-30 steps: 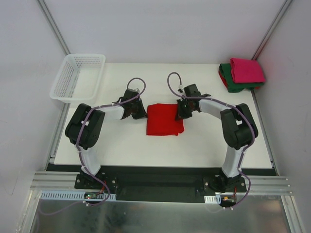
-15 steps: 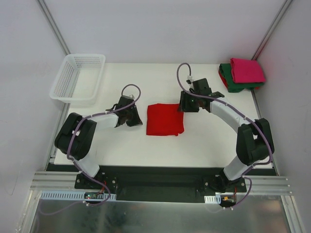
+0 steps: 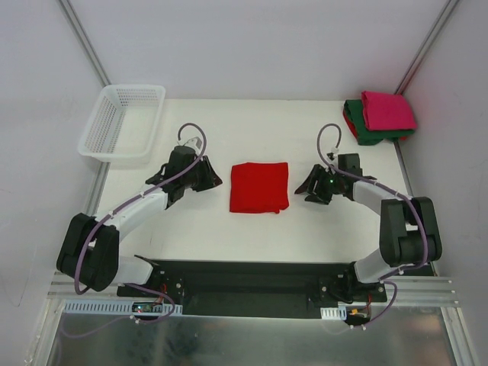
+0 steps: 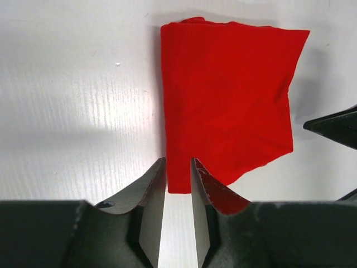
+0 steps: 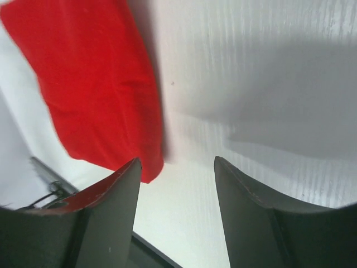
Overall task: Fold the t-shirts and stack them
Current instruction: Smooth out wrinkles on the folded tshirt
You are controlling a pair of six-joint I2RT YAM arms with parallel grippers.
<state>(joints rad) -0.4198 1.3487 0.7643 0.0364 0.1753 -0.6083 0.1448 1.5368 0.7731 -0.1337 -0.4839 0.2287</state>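
Note:
A bright red t-shirt (image 3: 259, 187) lies folded into a flat square at the table's middle, and nothing holds it. My left gripper (image 3: 209, 178) sits just off its left edge. Its jaws are open by a narrow gap, with the shirt's corner and table seen between them (image 4: 178, 167). The red t-shirt (image 4: 226, 95) lies just past the left fingertips. My right gripper (image 3: 306, 189) is a little to the right of the shirt, partly open and empty (image 5: 177, 162). The red t-shirt (image 5: 95, 84) lies off to its left. A folded magenta-pink t-shirt (image 3: 387, 109) rests on a folded dark green one (image 3: 364, 134) at the back right corner.
A white mesh basket (image 3: 122, 118) stands at the back left corner, partly over the table's edge. The right gripper's black fingertip (image 4: 334, 125) shows at the right edge of the left wrist view. The black base rail (image 3: 244, 286) runs along the near edge.
Both grippers have opened and let go of the red t-shirt. The right gripper has drawn back to the right, off the cloth. The left arm has swung higher and outward.

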